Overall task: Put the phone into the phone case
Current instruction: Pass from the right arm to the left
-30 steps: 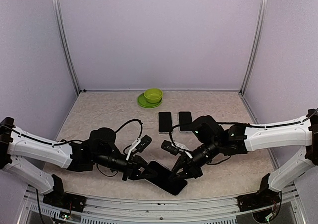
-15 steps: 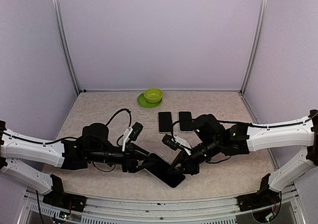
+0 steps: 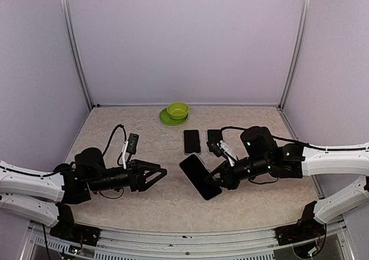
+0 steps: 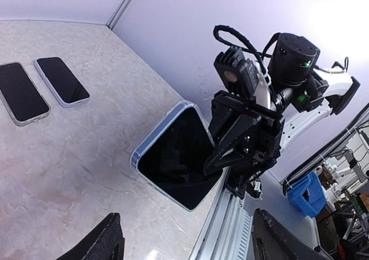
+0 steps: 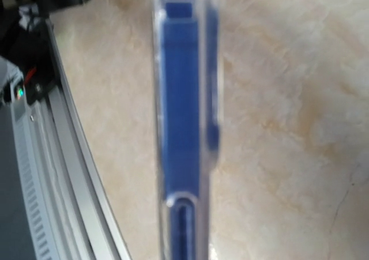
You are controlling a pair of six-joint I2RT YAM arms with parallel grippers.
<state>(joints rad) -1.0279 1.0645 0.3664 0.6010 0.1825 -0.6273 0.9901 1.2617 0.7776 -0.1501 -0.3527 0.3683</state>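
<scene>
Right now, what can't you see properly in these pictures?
- Right wrist view: the held phone is edge-on and blurred, filling the middle; no fingers of the right gripper show there.
- Top view: the right arm covers part of one flat phone.

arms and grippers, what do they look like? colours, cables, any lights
Both the left arm and right arm have white shells on the long links and black joints. The left gripper and right gripper are black, each with a white camera bracket. Thin black cables loop over each wrist; small green lights glow on the right arm.
</scene>
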